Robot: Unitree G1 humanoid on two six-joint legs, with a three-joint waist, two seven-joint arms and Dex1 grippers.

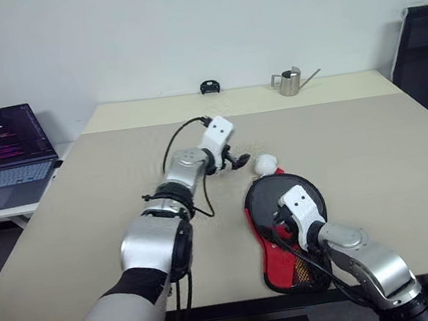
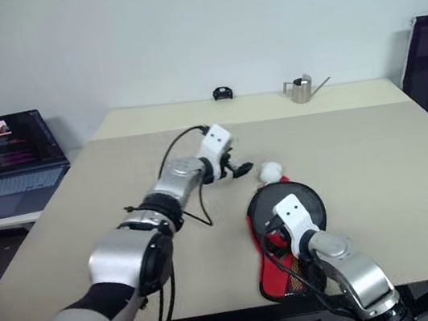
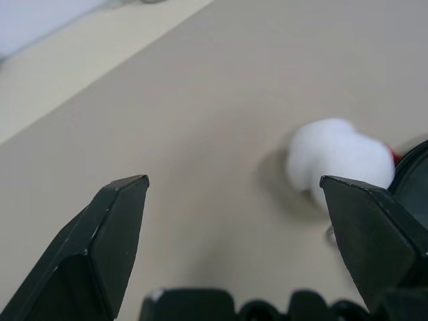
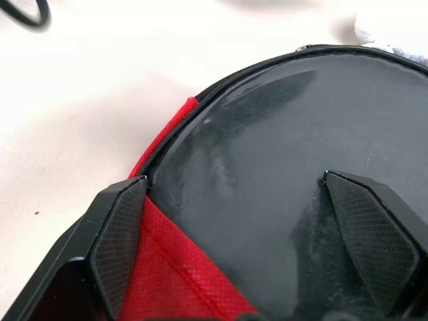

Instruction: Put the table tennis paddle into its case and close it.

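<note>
An open laptop [image 1: 3,157] is seen on a side desk left of the beige table [image 1: 83,206]; its screen writing is too small to be read. On the table, the left gripper [image 1: 239,161] is held with fingers spread wide and nothing between them, just left of the white ball [image 1: 265,164]. The ball lies at the far edge of the case [image 1: 284,267]. The case rests near the table's front edge, its red fabric showing towards the front, and its glossy black face up. The right gripper [image 1: 278,217] is poised over that face, fingers apart, gripping nothing. No logo can be read.

The paddle is judged light and stiff, best taken at its rim. The case is judged soft and likely to shift.
</note>
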